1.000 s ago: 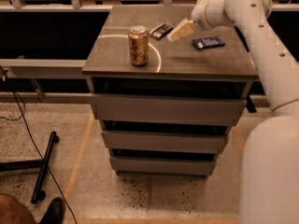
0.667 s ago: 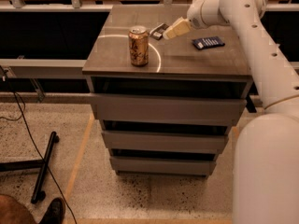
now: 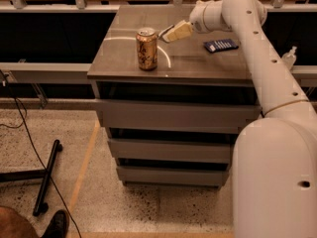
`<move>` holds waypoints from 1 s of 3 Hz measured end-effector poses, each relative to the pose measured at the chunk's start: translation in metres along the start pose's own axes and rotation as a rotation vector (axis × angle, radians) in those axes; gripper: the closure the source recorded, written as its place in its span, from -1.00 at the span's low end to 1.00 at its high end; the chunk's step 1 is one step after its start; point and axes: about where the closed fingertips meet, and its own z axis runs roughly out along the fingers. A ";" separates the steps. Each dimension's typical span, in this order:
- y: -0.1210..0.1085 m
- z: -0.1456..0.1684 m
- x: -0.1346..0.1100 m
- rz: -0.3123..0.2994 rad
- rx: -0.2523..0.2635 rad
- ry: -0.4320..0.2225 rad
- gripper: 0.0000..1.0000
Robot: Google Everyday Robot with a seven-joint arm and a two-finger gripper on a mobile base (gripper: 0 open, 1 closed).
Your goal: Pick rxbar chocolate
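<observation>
The rxbar chocolate [image 3: 164, 32], a small dark flat bar, lies on the cabinet top [image 3: 198, 66] behind and to the right of the can. Only its left end shows; the rest is hidden under my gripper. My gripper [image 3: 174, 33], cream coloured, reaches in from the right and hovers open well above the bar. It does not hold the bar. The gold-brown drink can [image 3: 147, 48] stands upright just left of the gripper, near the front of the top.
A dark blue flat bar [image 3: 221, 45] lies on the right part of the top, under my arm [image 3: 257, 38]. The cabinet has drawers below. A black stand leg [image 3: 47, 177] and cable lie on the floor at left. A shoe [image 3: 55, 225] shows at bottom left.
My gripper has moved left along the cabinet top and now covers most of the dark bar. The can and the blue bar have not moved.
</observation>
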 end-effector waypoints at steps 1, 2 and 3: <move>0.005 0.013 0.006 0.109 -0.012 -0.027 -1.00; 0.010 0.023 0.008 0.171 -0.026 -0.039 -1.00; 0.017 0.036 0.014 0.229 -0.050 -0.056 -1.00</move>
